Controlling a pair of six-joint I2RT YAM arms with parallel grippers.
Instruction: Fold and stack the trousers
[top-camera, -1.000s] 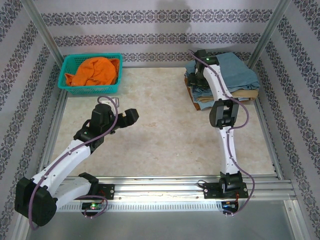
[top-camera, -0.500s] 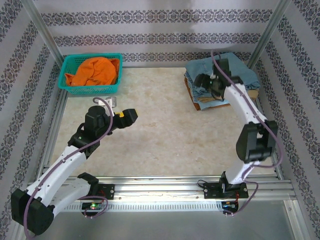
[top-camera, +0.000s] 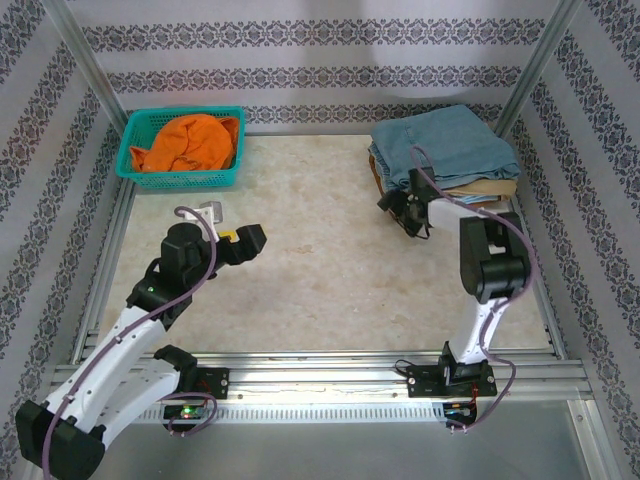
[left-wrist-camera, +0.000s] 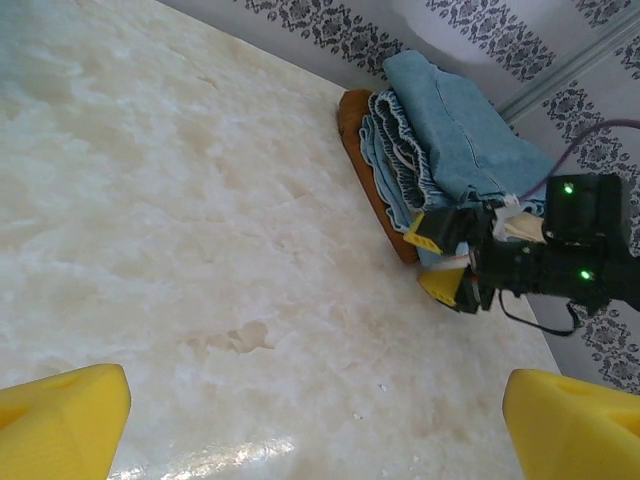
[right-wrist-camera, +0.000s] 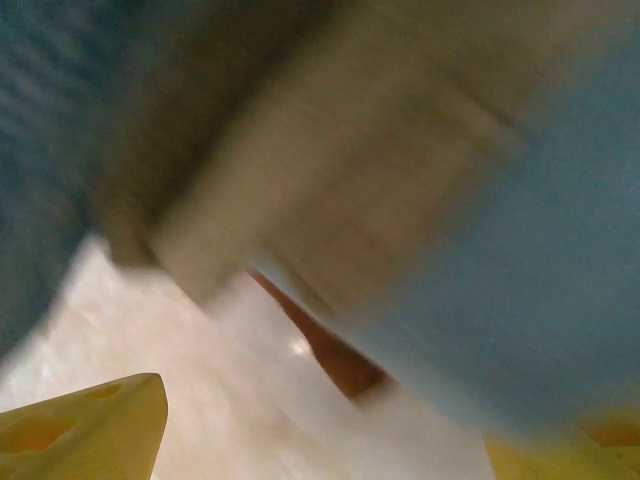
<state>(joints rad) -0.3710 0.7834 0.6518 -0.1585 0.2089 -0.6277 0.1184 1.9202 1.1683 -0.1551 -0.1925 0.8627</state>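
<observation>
Trousers lie folded on top of the pile. Left gripper and right gripper are wide open, holding nothing.

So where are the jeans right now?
From above, the jeans lie folded atop a stack of clothes at the table's far right corner, just beyond the right claw.

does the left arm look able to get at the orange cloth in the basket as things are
Probably yes. The left hand is open and empty over bare table, and nothing lies between it and the open-topped basket holding the orange cloth in the far left corner.
</observation>
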